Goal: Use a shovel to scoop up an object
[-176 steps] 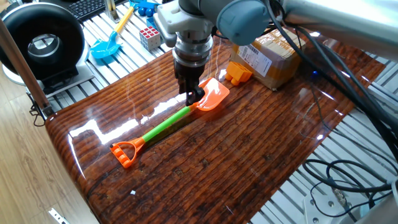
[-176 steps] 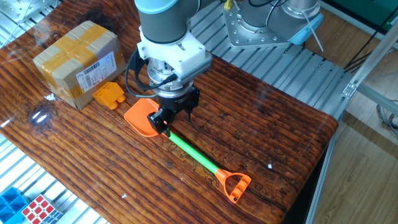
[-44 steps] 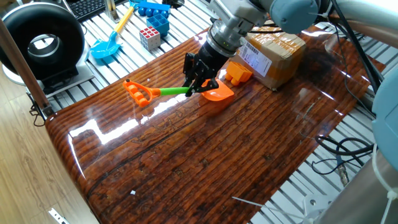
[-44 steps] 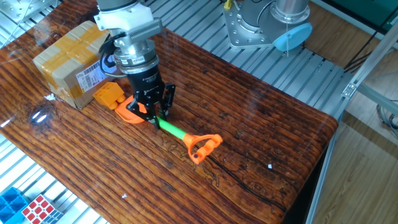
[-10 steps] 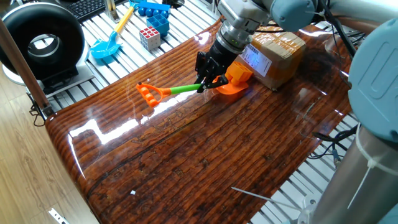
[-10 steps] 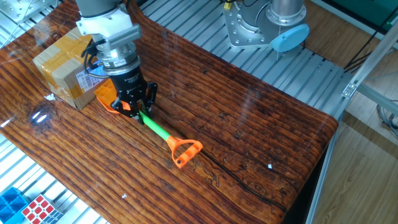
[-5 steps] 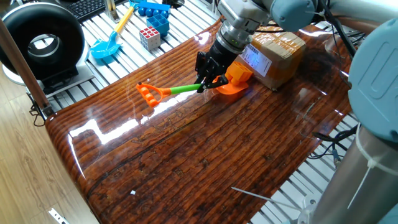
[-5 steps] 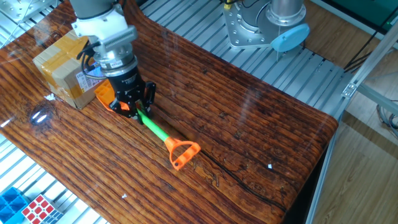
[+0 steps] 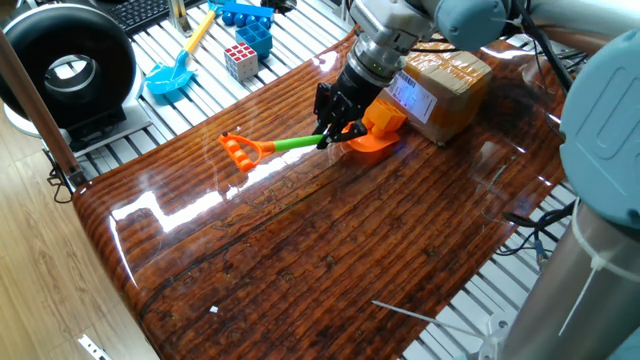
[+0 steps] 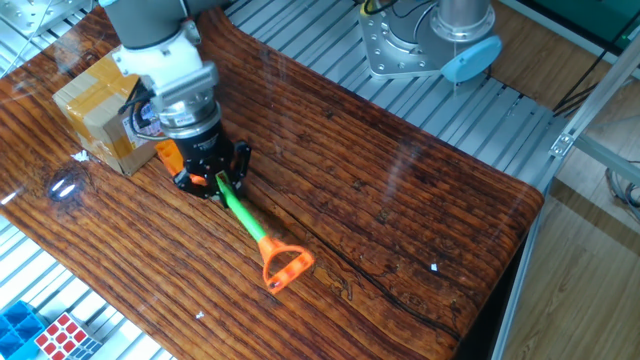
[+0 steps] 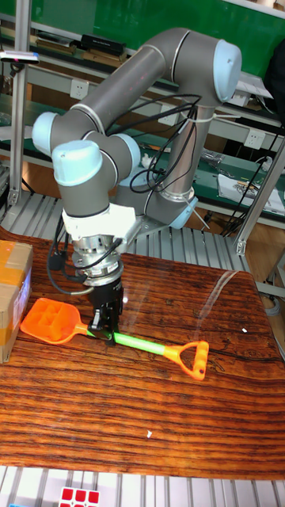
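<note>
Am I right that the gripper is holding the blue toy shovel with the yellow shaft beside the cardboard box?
Not quite: the gripper holds the orange-bladed plastic shovel with the green shaft, as the tall fixed view shows. The brown cardboard box is indeed beside it.

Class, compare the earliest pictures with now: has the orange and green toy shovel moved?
Yes. The orange and green toy shovel, held by the gripper, has slid toward the brown cardboard box, its blade now beside it.
</note>
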`<state>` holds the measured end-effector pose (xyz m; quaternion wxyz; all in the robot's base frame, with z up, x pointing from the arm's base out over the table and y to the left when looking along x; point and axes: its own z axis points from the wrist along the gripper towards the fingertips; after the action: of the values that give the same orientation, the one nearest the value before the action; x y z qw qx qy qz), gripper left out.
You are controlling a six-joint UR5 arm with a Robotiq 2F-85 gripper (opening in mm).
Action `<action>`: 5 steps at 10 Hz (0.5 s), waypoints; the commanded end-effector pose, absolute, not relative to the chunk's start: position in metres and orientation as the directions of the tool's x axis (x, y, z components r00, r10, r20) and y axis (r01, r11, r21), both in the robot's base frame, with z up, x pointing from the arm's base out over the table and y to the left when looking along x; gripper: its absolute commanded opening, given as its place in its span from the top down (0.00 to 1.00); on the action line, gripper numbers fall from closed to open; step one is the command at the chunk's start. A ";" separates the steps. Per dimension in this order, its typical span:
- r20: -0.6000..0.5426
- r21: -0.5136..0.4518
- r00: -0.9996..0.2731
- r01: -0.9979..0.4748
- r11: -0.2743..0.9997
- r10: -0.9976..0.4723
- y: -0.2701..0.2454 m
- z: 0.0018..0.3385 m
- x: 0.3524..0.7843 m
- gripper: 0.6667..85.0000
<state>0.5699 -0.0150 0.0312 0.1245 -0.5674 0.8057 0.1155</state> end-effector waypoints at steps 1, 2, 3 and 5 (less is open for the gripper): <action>-0.265 0.093 -0.475 -0.879 0.468 -0.839 -0.021 0.030 0.571 1.00; -0.250 0.100 -0.501 -0.865 0.492 -0.829 -0.019 0.033 0.571 1.00; -0.237 0.100 -0.521 -0.853 0.513 -0.820 -0.017 0.036 0.571 1.00; -0.234 0.115 -0.559 -0.828 0.549 -0.795 -0.013 0.042 0.566 1.00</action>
<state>0.5673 -0.0172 0.0341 0.0841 -0.4951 0.8583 0.1059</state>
